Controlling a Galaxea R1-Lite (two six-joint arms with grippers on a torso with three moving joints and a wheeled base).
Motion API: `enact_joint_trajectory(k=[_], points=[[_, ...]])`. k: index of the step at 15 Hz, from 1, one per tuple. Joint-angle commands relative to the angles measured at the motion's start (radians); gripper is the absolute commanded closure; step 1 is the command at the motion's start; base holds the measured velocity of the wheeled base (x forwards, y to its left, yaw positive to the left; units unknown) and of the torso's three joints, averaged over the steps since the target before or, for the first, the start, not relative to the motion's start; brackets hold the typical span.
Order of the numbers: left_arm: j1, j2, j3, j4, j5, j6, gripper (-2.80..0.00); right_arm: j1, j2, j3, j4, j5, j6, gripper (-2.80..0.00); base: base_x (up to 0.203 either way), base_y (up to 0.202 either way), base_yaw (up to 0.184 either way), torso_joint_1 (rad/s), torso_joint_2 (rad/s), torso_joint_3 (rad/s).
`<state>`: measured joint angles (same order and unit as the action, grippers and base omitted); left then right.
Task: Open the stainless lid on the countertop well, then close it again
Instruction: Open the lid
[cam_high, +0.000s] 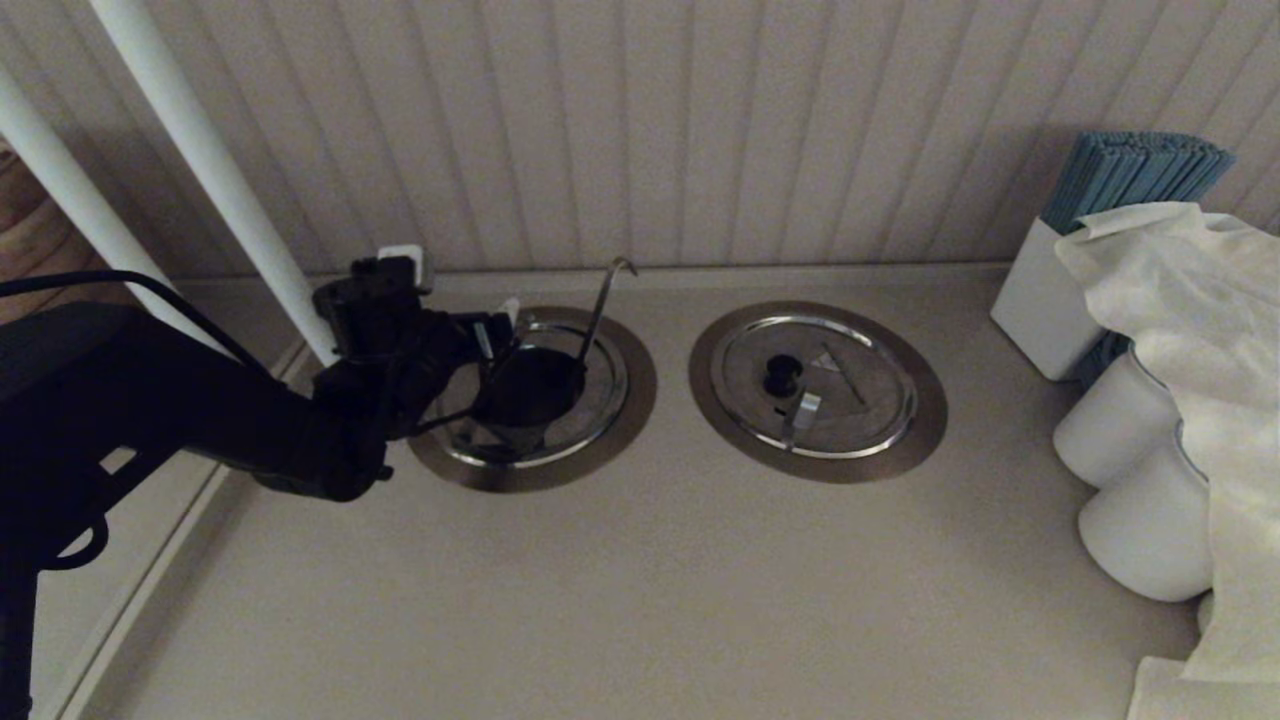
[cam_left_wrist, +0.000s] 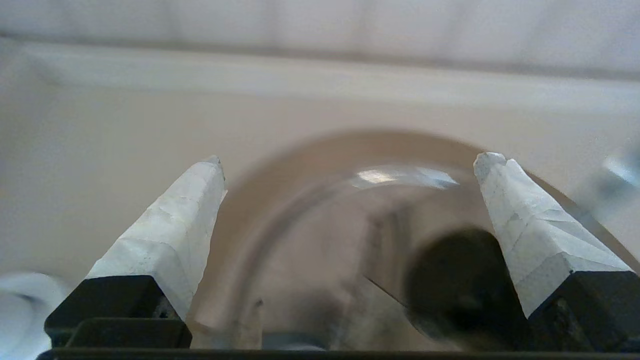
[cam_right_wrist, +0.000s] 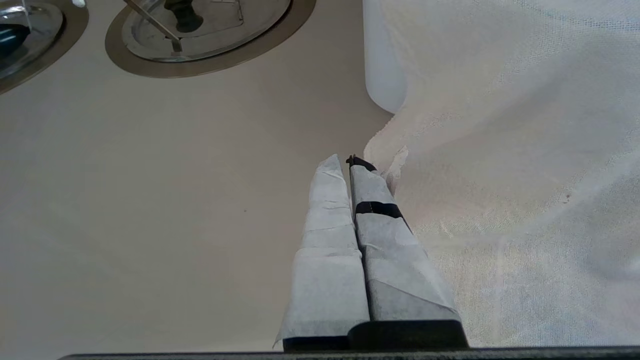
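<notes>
The left gripper (cam_high: 497, 335) sits over the countertop well (cam_high: 533, 398), fingers spread wide and holding nothing. The stainless lid (cam_high: 528, 392) looks folded up on edge inside that well, dark side showing. Its hooked rod (cam_high: 603, 305) stands tall, leaning toward the back wall. The right gripper (cam_right_wrist: 348, 167) is pinched closed, empty, beside the white cloth (cam_right_wrist: 505, 165), well away from the well.
</notes>
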<state>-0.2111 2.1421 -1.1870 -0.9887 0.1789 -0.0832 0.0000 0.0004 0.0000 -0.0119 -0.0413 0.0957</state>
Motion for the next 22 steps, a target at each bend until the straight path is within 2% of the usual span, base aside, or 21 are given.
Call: enact_joint_trajectory(k=[1,8,12,22], points=[[0.018,0.004,-0.013,0.000,-0.001,0.000,-2.80,0.000,0.001,0.000,0.000,0.000,0.001,0.00,0.000,0.000,0.000,0.000,0.00,0.000],[0.052,-0.025,-0.028,0.004,-0.010,-0.006,-2.80,0.000,0.001,0.000,0.000,0.000,0.001,0.00,0.000,0.000,0.000,0.000,0.00,0.000],[-0.029,-0.013,0.032,0.006,-0.063,-0.019,-2.80,0.000,0.001,0.000,0.000,0.000,0.001,0.00,0.000,0.000,0.000,0.000,0.00,0.000],[-0.119,0.073,0.070,-0.004,-0.065,-0.018,-2.80,0.000,0.001,0.000,0.000,0.000,0.001,0.00,0.000,0.000,0.000,0.000,0.00,0.000]])
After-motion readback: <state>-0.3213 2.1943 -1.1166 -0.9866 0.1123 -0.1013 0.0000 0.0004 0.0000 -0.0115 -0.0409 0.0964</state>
